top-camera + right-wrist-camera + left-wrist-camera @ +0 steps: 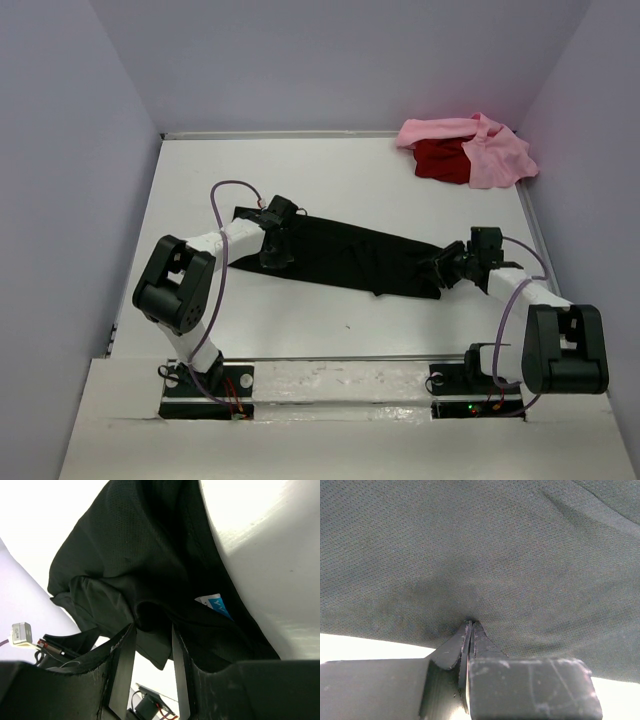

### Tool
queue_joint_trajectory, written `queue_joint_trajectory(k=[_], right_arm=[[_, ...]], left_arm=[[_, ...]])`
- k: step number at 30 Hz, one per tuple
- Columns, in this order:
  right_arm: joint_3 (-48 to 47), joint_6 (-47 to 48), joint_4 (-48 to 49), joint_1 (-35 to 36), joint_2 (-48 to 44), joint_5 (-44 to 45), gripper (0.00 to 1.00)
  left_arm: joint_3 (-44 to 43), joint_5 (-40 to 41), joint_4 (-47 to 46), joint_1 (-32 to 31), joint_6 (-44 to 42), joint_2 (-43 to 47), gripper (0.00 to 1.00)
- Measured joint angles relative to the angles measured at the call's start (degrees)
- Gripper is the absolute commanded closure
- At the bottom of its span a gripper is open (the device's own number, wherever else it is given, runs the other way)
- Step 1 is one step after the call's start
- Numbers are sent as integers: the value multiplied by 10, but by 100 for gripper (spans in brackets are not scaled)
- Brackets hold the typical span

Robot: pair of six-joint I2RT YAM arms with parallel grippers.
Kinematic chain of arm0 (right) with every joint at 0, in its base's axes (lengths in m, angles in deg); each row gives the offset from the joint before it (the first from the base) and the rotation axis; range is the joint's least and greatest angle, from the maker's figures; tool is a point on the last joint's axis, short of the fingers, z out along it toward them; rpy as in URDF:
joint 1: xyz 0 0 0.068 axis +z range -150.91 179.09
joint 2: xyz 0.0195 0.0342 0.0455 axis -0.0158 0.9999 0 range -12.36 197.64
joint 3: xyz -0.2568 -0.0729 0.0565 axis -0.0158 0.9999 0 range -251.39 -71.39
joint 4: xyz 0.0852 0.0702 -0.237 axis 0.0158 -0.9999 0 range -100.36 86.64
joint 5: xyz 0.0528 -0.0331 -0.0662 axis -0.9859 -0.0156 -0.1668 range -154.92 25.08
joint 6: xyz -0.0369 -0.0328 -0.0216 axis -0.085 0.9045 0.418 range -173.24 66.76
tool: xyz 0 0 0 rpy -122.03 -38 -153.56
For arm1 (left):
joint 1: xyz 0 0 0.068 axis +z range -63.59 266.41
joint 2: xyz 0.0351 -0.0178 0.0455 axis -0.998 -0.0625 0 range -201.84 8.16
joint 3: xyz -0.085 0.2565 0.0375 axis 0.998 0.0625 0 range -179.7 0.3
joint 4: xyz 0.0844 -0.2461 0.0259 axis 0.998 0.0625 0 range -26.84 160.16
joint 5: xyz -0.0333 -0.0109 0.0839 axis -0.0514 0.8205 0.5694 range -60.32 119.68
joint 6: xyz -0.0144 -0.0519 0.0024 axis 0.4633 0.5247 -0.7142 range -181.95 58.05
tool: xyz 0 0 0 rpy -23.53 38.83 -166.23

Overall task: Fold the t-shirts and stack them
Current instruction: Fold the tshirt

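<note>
The black t-shirt (345, 255) lies as a long band across the table, stretched between both arms. My left gripper (271, 260) is shut on its left part; in the left wrist view the fingertips (476, 630) pinch the dark cloth (480, 555), which fills the frame. My right gripper (438, 272) is part open at the right end. There a bunched fold of the black t-shirt (135, 545) sits between the fingers (125, 645), which stand partly apart around it. A white and blue neck label (215, 604) shows beside them. The pink t-shirt (492, 155) lies crumpled over the red t-shirt (440, 160) at the back right corner.
The white table (330, 170) is closed in by pale walls at the back and both sides. The arm bases (205, 390) sit at the near edge. A metal strip (533, 225) runs along the table's right side.
</note>
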State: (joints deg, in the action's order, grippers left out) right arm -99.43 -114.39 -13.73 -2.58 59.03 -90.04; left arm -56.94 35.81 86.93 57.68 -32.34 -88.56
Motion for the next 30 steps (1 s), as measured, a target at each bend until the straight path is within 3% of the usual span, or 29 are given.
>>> queue_joint_trajectory(k=[4, 7, 13, 30], right_arm=[[-1, -2, 10, 6, 10, 2, 60], [-2, -3, 18, 7, 17, 2, 67], [-14, -6, 23, 14, 35, 5, 100], [-76, -6, 30, 14, 64, 5, 100]], left_arm=[[0, 0, 0, 0, 0, 0, 93], [0, 1, 0, 0, 0, 0, 94], [0, 1, 1, 0, 0, 0, 93], [0, 4, 1, 0, 0, 0, 93]])
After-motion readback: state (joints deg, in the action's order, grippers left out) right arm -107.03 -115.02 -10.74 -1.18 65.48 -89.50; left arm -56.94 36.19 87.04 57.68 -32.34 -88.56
